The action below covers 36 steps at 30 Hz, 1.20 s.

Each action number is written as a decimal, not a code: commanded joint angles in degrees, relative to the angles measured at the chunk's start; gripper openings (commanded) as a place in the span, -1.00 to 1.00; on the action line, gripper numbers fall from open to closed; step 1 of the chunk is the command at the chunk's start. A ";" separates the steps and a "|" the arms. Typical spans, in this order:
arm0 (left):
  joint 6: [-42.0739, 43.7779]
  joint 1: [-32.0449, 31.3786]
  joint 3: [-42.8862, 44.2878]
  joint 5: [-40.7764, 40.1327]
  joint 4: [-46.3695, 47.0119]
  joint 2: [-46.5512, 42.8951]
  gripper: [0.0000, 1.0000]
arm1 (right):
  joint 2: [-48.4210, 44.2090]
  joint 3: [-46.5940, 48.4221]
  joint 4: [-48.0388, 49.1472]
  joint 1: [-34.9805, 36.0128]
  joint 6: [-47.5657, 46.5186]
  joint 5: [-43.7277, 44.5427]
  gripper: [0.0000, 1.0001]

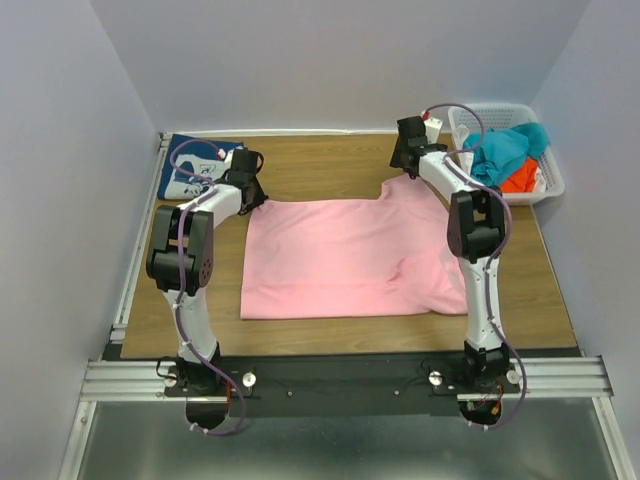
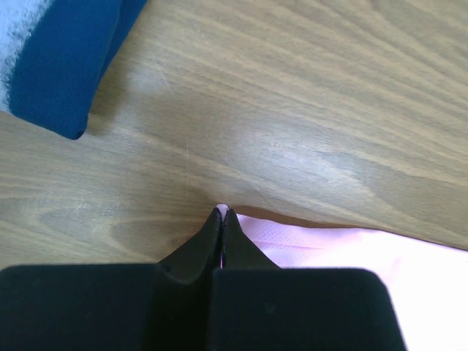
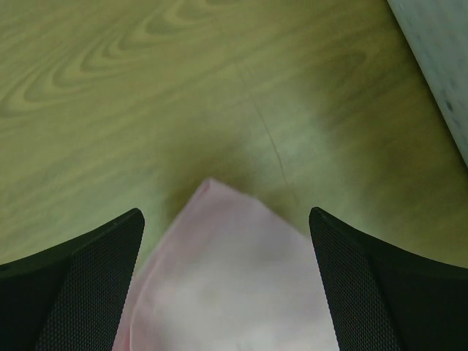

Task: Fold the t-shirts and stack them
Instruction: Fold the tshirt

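A folded navy tee point(image 1: 195, 166) with a white print is laid at the wooden table's point(image 1: 330, 150) far left corner. The left gripper point(image 2: 222, 214) is pinched shut on the far left corner of the pink tee point(image 1: 345, 255), spread mid-table with its near right part rumpled. The right gripper point(image 3: 227, 219) is held wide open astride its far right corner. A white slatted basket point(image 1: 548, 188) is heaped with crumpled clothes point(image 1: 505, 150).

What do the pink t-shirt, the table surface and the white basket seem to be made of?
The pink t-shirt looks like soft matte cloth, likely knit: it lies spread with wrinkles and folds. The table surface is wood or wood-look laminate, smooth and slightly glossy: grain lines and a soft reflection show. The white basket is probably plastic: thin slotted walls.
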 commanded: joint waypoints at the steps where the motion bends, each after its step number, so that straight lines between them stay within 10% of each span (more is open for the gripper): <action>1: 1.05 0.20 -0.95 1.02 1.94 -2.82 -1.00 | 7.66 11.50 -0.28 -0.79 -8.07 0.37 0.99; 18: 0.97 0.20 -1.47 1.37 1.94 -2.47 -1.00 | 8.56 4.40 1.04 -0.97 -10.46 -0.43 0.57; 32: 0.70 0.02 -3.05 1.37 2.12 -4.83 -1.00 | 3.64 0.27 1.57 -1.05 -9.84 0.02 -0.91; 36: 0.53 -0.15 -3.93 1.46 2.12 -6.15 -1.00 | 1.54 -1.05 2.09 -0.97 -9.75 -2.44 -0.99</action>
